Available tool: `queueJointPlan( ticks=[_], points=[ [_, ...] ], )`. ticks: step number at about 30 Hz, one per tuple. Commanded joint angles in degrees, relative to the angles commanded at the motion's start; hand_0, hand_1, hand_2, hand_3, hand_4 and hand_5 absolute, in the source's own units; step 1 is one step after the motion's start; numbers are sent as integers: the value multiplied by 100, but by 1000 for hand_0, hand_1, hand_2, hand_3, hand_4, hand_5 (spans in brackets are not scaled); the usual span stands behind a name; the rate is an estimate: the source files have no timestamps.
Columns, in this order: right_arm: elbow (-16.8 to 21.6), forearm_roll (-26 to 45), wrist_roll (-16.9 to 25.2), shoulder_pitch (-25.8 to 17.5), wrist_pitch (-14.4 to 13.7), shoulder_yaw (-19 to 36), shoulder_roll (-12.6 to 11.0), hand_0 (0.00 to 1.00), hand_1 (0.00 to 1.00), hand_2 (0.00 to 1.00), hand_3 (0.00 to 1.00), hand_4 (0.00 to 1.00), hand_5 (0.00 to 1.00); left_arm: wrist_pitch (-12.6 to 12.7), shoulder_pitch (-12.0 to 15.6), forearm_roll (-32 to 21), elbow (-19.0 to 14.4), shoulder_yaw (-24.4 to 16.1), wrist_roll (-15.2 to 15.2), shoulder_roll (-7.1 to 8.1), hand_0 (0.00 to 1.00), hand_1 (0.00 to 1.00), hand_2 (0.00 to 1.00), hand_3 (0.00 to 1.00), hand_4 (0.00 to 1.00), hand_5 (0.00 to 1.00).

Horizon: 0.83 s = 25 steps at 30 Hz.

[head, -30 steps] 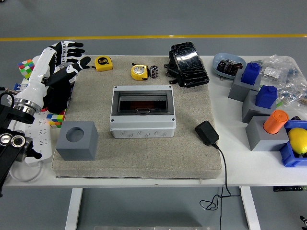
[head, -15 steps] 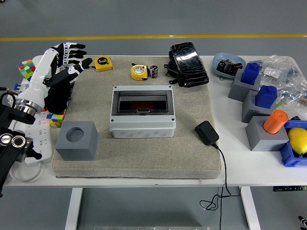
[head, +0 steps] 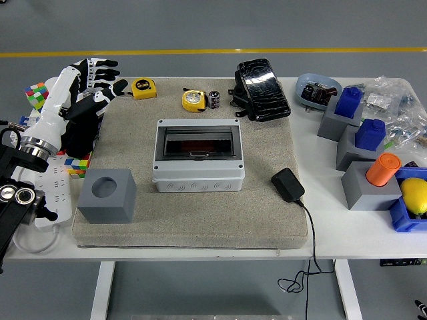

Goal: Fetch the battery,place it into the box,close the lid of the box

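A small black battery [head: 214, 99] stands upright on the grey mat at the back, beside a yellow tape measure [head: 193, 100]. The grey box [head: 198, 155] sits in the middle of the mat with its smoked clear lid lying flat over it. My left hand [head: 99, 79] is at the mat's back-left corner, fingers spread and holding nothing, well left of the battery. My right arm is out of view.
A second yellow tape measure [head: 143, 87] lies just right of my left hand. A grey cube with a round hole [head: 107, 195] sits front left. A black case [head: 263, 89] lies at the back, a black adapter [head: 287, 185] with cord right of the box. Blocks and bins crowd the right side.
My left hand has shifted very slightly; nothing else has moved.
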Motion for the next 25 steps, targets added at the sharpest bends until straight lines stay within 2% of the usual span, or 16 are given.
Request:
queueJointPlan(
  ticks=[25],
  points=[
    [1,8,-9,-2,-1,-17,-8,642,656,659,532,947,440,-11,0,1,26,11,8,21,583,678,667,703,998,650]
  ],
)
